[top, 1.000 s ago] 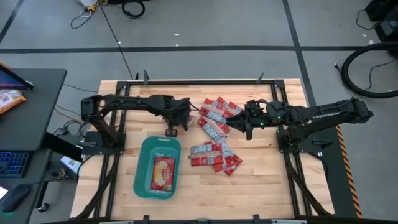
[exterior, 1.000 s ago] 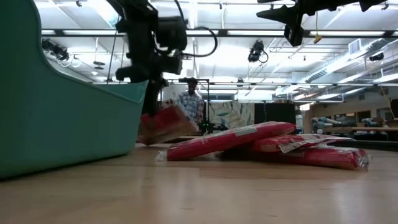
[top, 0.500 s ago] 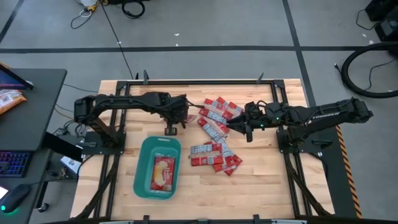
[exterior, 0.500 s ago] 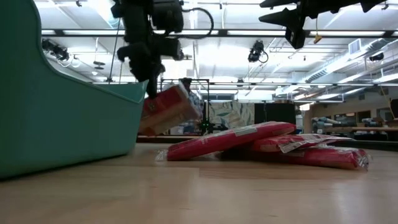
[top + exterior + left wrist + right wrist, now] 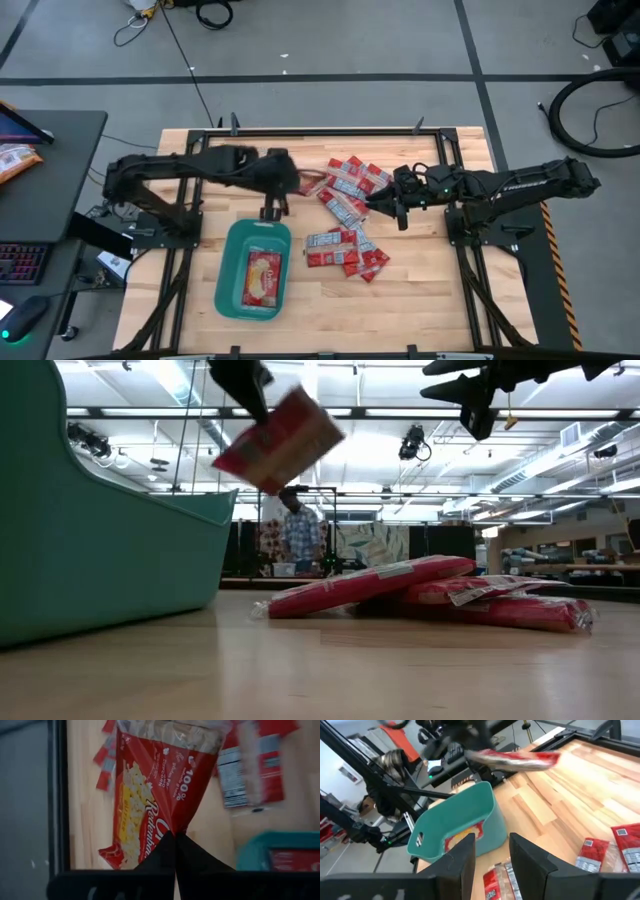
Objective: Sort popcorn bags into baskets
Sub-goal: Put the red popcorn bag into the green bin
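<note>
My left gripper (image 5: 293, 181) is shut on a red popcorn bag (image 5: 160, 785) with a yellow popcorn picture, held high over the table between the teal basket (image 5: 253, 270) and the pile of popcorn bags (image 5: 345, 215). In the low view the bag (image 5: 280, 440) hangs tilted above the basket's rim (image 5: 215, 510). Another red bag (image 5: 262, 278) lies flat inside the basket. My right gripper (image 5: 492, 855) stands open above the pile's right side, with nothing between its fingers. My left gripper pinches the bag between its two fingers at one edge (image 5: 172, 827), near the middle of that edge. The fingers slant downward from the table's left side. The bag sticks out beyond the fingertips, tilted and lifted clear of the table and of the basket.
Several red bags of the pile overlap each other on the wood (image 5: 420, 590). A black frame rail (image 5: 320, 130) runs along the table's far edge. A desk with a keyboard (image 5: 25, 265) stands left of the table. A person (image 5: 297, 525) stands far behind.
My left gripper has risen steeply and drawn a little toward the table's left edge, staying shut on the popcorn bag. The bag, low near the table beside the basket a second ago, now hangs tilted well above the basket's rim.
</note>
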Controlling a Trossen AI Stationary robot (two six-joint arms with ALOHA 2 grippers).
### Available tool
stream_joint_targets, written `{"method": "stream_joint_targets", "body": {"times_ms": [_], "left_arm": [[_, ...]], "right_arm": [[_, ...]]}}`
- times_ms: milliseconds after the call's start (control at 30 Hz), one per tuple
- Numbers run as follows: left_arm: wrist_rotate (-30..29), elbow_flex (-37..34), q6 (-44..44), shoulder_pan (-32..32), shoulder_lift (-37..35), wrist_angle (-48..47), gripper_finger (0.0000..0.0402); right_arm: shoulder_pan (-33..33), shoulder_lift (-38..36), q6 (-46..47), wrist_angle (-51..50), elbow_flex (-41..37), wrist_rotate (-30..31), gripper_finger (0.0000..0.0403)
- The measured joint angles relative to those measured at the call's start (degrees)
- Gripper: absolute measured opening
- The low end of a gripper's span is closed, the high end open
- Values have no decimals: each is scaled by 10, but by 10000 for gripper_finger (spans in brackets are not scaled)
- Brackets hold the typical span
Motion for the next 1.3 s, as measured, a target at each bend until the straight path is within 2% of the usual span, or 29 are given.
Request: {"method": "stream_joint_targets", "body": {"times_ms": [200, 467, 700, 900, 1133, 1300], "left_arm": [[-55, 0, 23, -112, -17, -32, 0], [-131, 0, 139, -248, -18, -95, 0], [-145, -35, 147, -324, -20, -143, 0], [-207, -88, 163, -406, -43, -121, 0], [-224, -117, 128, -481, -55, -87, 0], [-224, -180, 130, -512, -55, -55, 0]], "right_arm": [[0, -10, 2, -9, 0, -5, 125], [-1, -9, 40, -40, 0, 66, 125], [4, -9, 88, -38, 0, 88, 125], [16, -9, 97, -40, 0, 132, 125], [16, -9, 115, -46, 0, 145, 125], [16, -9, 128, -46, 0, 156, 125]]}}
